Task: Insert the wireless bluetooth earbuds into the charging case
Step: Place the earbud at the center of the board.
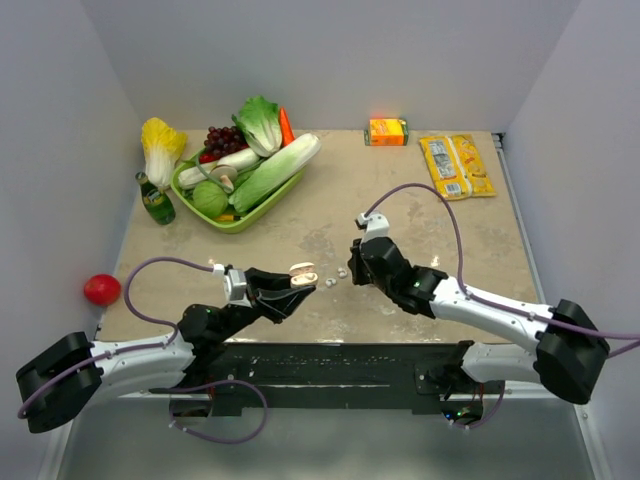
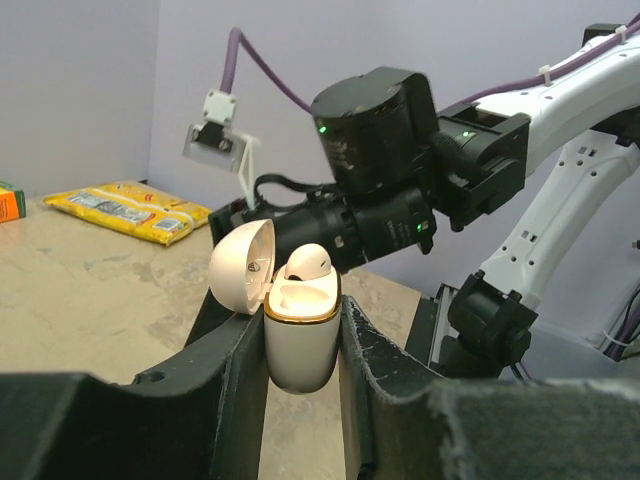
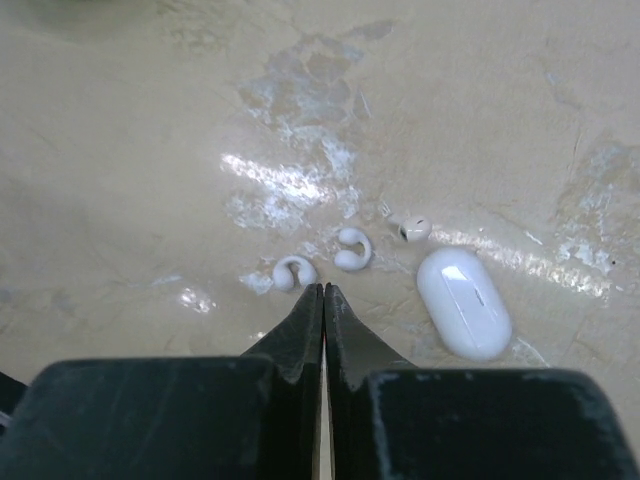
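— Arms?
— The left arm (image 1: 150,352) is held up above the table, the left gripper (image 2: 296,318) clamping the open charging case (image 2: 300,362). The right gripper (image 3: 322,289) is tilting down right of the case, fingers pressed together, empty.
— Writing?
— Yellow packet (image 1: 456,165) beyond the case: print unreadable. One earbud (image 2: 308,262) is sitting inside the case; other earbuds (image 3: 351,248) are lying right of it.

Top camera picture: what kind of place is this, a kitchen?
Probably a robot lab's test booth, not a kitchen. Plain white walls box in a single table, a left arm and a right arm are bolted at its near edge, and the vegetables sit in a green tray like props.
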You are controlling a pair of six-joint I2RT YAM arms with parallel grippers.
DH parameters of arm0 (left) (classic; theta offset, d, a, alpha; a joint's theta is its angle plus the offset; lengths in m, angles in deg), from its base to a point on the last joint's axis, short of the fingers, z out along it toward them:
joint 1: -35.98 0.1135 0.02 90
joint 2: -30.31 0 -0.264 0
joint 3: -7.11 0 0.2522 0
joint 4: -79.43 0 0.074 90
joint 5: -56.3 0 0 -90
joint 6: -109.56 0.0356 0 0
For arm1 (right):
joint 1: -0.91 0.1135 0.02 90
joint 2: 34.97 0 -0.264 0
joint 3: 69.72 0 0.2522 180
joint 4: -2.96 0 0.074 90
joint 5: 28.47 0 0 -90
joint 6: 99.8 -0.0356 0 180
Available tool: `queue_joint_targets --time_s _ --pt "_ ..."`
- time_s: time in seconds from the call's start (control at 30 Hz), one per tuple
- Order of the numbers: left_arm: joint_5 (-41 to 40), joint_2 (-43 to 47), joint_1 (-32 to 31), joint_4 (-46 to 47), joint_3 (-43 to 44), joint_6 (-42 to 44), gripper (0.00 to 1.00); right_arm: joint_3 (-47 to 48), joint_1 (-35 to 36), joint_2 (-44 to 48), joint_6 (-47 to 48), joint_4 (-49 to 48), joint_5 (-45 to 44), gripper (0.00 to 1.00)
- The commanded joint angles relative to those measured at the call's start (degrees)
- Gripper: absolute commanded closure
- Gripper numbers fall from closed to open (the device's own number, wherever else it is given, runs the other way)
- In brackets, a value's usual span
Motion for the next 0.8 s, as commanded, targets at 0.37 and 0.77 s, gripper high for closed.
queue_joint_targets --time_s 0.37,0.77 --pt "-1.0 1.3 -0.9 17.8 -4.9 0.2 1.0 -1.4 0.2 -7.4 -6.5 -1.7 -0.5 0.98" --pt "-1.0 1.3 -1.0 19.5 -6.3 -0.9 1.0 -2.4 -21.7 -0.1 -5.5 2.7 -1.3 0.68"
